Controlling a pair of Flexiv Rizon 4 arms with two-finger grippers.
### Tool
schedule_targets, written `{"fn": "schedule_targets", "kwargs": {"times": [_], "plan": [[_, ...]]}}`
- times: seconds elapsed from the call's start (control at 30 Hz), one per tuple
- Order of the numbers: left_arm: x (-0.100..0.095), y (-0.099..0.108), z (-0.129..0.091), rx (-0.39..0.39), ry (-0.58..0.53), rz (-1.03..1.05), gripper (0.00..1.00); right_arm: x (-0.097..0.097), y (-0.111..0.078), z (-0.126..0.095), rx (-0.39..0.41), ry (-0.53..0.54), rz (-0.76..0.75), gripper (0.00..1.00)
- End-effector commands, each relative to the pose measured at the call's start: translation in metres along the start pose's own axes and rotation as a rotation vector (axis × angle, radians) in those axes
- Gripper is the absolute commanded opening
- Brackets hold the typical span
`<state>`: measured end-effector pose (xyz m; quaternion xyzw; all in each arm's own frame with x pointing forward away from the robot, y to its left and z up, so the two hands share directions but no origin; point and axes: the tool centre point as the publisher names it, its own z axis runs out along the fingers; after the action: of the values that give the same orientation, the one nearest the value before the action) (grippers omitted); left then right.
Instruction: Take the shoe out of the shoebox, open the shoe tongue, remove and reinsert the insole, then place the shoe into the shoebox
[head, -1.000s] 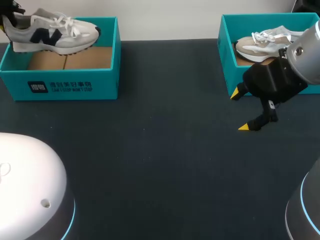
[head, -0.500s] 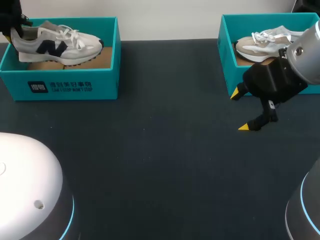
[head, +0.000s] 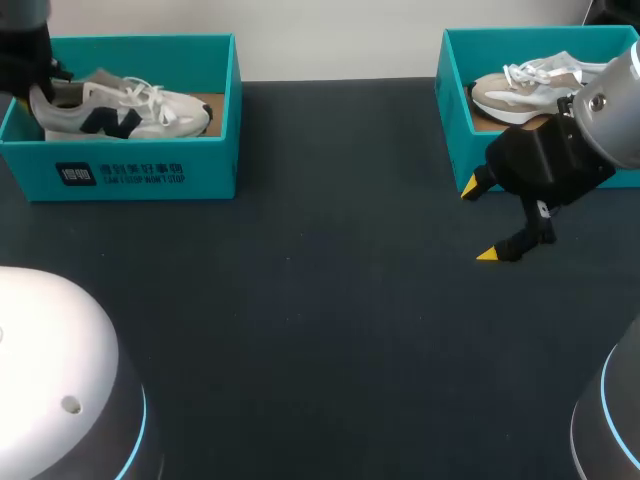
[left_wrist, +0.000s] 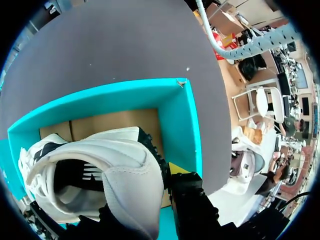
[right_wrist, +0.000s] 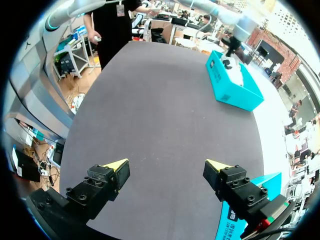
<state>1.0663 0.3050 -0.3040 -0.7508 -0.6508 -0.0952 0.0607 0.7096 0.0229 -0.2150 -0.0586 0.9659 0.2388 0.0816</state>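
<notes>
Left gripper (head: 28, 72), clamped on the white shoe (head: 125, 108) at its heel, has lowered it into the shoebox (head: 140, 172) at the desk's (head: 320, 340) far left corner. Right gripper (head: 478, 222) unchanged, fingers spread wide.

Your left arm (head: 18, 30) comes in at the far left corner and points down. The left gripper (head: 34, 82) on it is squeezed onto the heel of the shoe (head: 125, 108), and one yellow tip shows just beside the heel. Your right arm (head: 612, 100) comes in from the right side. The right gripper (head: 478, 222) hangs low, pointing toward the middle, with its two yellow tips spread wide apart.
</notes>
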Motion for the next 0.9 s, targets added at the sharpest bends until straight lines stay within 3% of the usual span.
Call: {"fn": "schedule_targets", "kwargs": {"times": [0.03, 0.9], "plan": [[-0.001, -0.01, 0.003, -0.007, -0.006, 0.003, 0.0, 0.0, 0.0, 0.002, 0.002, -0.001, 0.0, 1.0], [-0.003, -0.028, 0.046, 0.053, 0.004, 0.014, 0.0, 0.0, 0.0, 0.002, 0.002, -0.001, 0.0, 1.0]]}}
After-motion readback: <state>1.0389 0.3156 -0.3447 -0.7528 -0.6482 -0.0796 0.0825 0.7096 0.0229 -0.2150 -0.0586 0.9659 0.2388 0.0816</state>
